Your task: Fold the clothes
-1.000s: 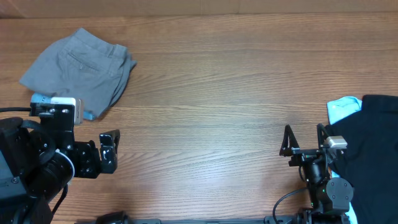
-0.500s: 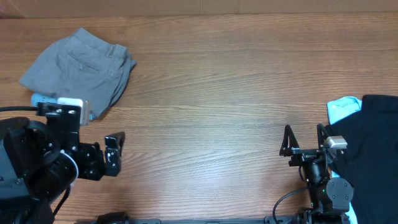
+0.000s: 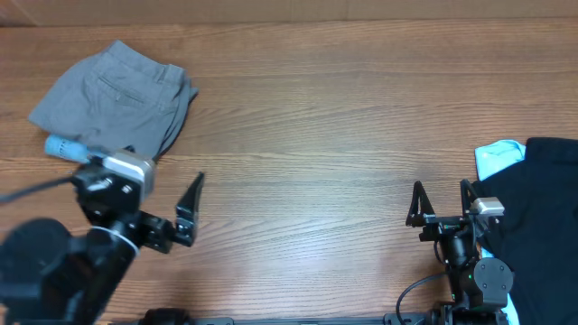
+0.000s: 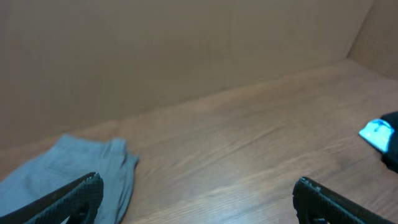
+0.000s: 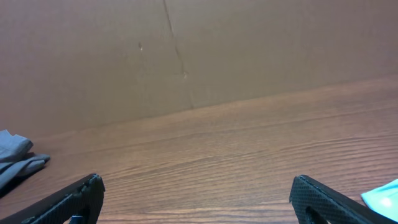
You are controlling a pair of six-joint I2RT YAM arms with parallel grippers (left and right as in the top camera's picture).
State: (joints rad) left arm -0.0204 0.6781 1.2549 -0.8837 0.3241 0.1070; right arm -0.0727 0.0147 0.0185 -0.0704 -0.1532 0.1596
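The grey shorts (image 3: 117, 99) lie folded into a compact bundle at the far left of the table, back pocket up. They also show in the left wrist view (image 4: 68, 171) and at the left edge of the right wrist view (image 5: 15, 158). My left gripper (image 3: 170, 171) is open and empty, raised just in front of and to the right of the shorts; its fingers frame bare table in its wrist view (image 4: 198, 183). My right gripper (image 3: 441, 194) is open and empty at the front right, over bare wood (image 5: 196, 183).
A black garment (image 3: 542, 217) lies at the right edge with a light blue piece (image 3: 498, 158) beside it, also seen from the left wrist (image 4: 376, 134). A light blue bit (image 3: 63, 147) pokes out at the shorts' near edge. A brown wall stands behind the table.
My left arm has lifted and swung rightward and toward the back, its gripper now tilted up beside the shorts' near right corner. The right arm and the shorts have not moved.
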